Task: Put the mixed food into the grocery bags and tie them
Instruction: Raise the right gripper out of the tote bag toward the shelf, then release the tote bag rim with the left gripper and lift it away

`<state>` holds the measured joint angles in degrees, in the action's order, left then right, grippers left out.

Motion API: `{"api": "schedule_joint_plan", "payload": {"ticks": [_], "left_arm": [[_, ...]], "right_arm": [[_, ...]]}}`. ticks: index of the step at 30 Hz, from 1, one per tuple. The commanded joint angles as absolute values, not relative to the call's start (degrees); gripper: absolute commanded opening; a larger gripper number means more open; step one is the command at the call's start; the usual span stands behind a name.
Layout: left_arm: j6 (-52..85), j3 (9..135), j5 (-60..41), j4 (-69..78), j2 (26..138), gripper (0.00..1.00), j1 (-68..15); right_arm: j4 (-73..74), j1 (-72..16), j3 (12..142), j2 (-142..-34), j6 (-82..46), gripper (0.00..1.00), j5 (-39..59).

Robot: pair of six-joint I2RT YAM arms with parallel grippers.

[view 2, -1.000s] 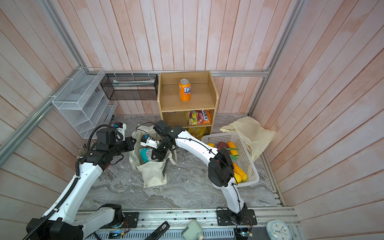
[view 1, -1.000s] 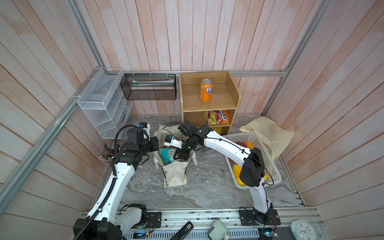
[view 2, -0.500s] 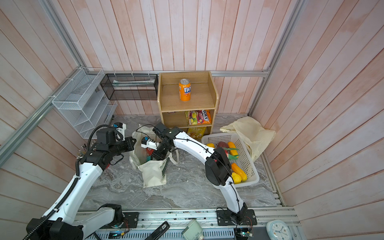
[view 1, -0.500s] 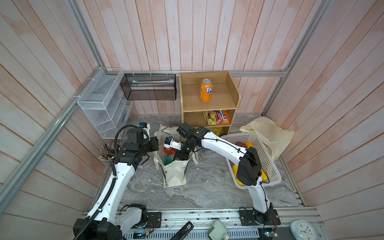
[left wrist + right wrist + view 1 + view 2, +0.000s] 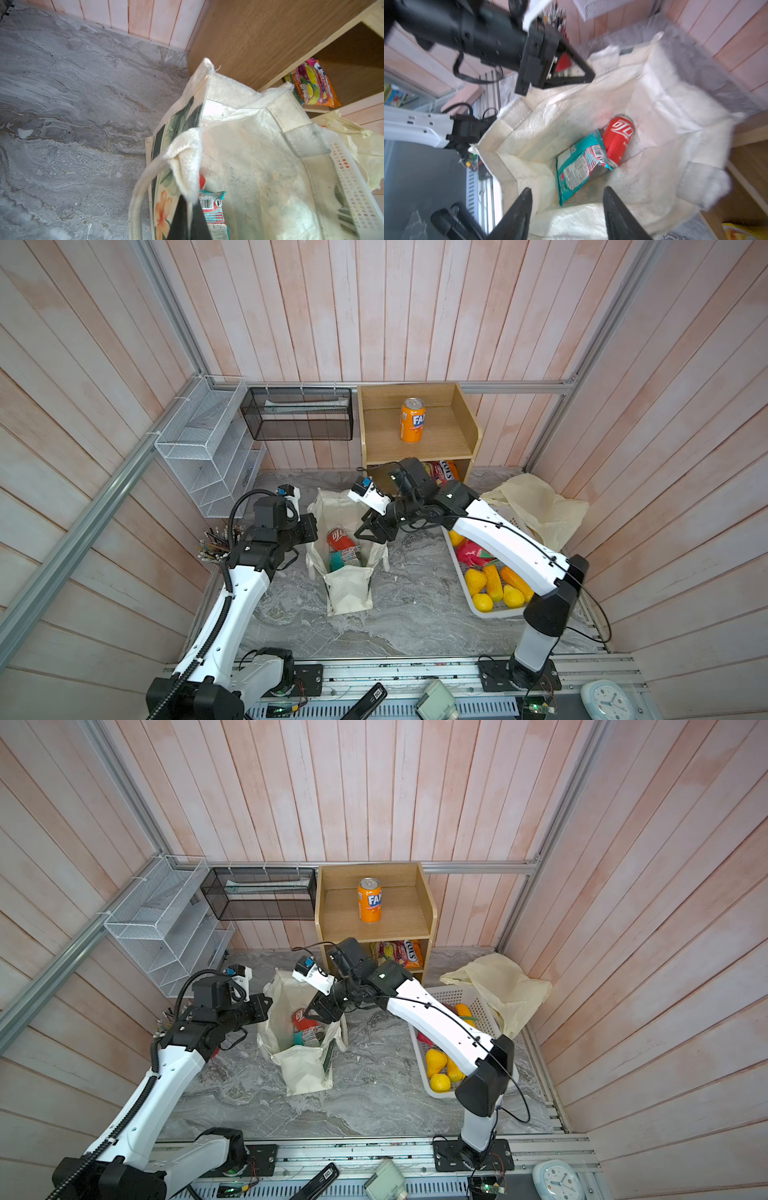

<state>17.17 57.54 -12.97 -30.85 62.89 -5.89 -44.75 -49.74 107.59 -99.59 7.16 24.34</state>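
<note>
your left tool point(image 5: 312, 527) is clamped on the limp tote point(image 5: 349, 597) at its rim, right tool point(image 5: 568, 191) apart above it; the fruits point(image 5: 484, 602) look light and slick, so pinch them mid-body.

Both top views look steeply down from high up front, facing the back wall point(image 5: 374, 302) and taking in the whole cell: tote point(image 5: 348, 593) at centre, wooden shelf point(image 5: 440, 439) at 12 o'clock, white basket point(image 5: 498, 614) at 3 o'clock. The left wrist camera hugs the tote's rim, aimed at the shelf. The right wrist camera peers down the bag's mouth, close in. Both wrist views catch the teal packet point(image 5: 577, 166) and red can point(image 5: 618, 139).
</note>
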Motion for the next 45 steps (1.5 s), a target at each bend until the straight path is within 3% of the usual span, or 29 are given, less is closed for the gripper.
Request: {"api": "schedule_joint_plan", "payload": {"ticks": [1,13,15,19,33,45], "left_arm": [[16.9,58.0,-11.9,-28.4,61.5,0.0,-5.6],[16.6,58.2,-10.8,-29.8,60.9,0.0,-5.6],[16.6,58.3,-10.6,-30.0,61.0,0.0,-5.6],[15.8,59.3,-8.2,-30.5,61.2,0.0,-5.5],[12.7,67.0,-6.1,-29.2,67.4,0.0,7.3],[11.7,74.8,-5.9,-28.0,76.0,0.0,13.8]], "right_arm": [[-37.2,-47.8,100.0,-96.7,-0.1,0.61,19.7],[-28.2,-44.5,90.1,-97.1,-9.5,0.62,17.8],[-26.9,-44.4,89.8,-98.2,-10.3,0.51,20.1],[-24.2,-44.6,91.1,-99.4,-13.2,0.0,25.0],[-6.1,-49.1,96.9,-104.0,-27.7,0.0,22.8],[-4.4,-51.2,108.6,-115.0,-31.5,0.0,21.5]]}}
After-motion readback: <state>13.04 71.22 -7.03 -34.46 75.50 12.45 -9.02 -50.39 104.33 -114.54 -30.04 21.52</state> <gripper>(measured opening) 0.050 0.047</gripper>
